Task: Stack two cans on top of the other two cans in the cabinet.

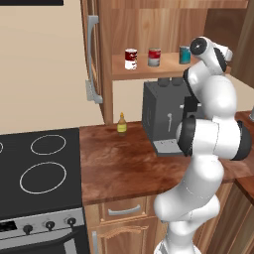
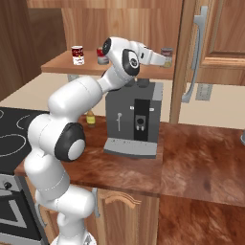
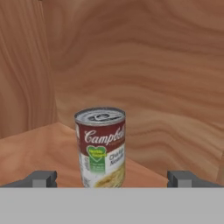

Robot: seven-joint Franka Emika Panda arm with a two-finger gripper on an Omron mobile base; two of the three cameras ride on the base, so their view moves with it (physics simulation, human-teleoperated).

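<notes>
Silver-topped and wrapped in a red-and-white label, the red-labelled can (image 3: 100, 146) stands upright on the wooden shelf (image 1: 149, 70) of the cabinet (image 2: 143, 19), squarely in front of the robot's gripper (image 3: 113, 178). The fingers (image 3: 41, 178) are spread as wide as they go, one on each side of the can and clear of it, so nothing is gripped. From the right base view the same can (image 2: 166, 57) sits at the right-hand end of the shelf, just beyond the hand. Further left along the board stand the teal can (image 1: 184, 54), the red-over-grey can (image 1: 154, 57) and, at the far left, the dark red can (image 1: 131, 59), each on its own patch of wood and apart from its neighbours. No can rests on another, so by this evidence the stacking has not begun: both lifts are ahead, and the arm appears to be lining up for the first of them. The likely order is to close on the red-labelled can, raise it and set it on the teal or the red-over-grey can, then do the same with the dark red one. Below the shelf a grey coffee machine (image 1: 166, 116) stands on the brown desk (image 1: 124, 166), with a small yellow bottle (image 1: 121, 124) beside it and a black stove (image 1: 39, 168) to the left.
</notes>
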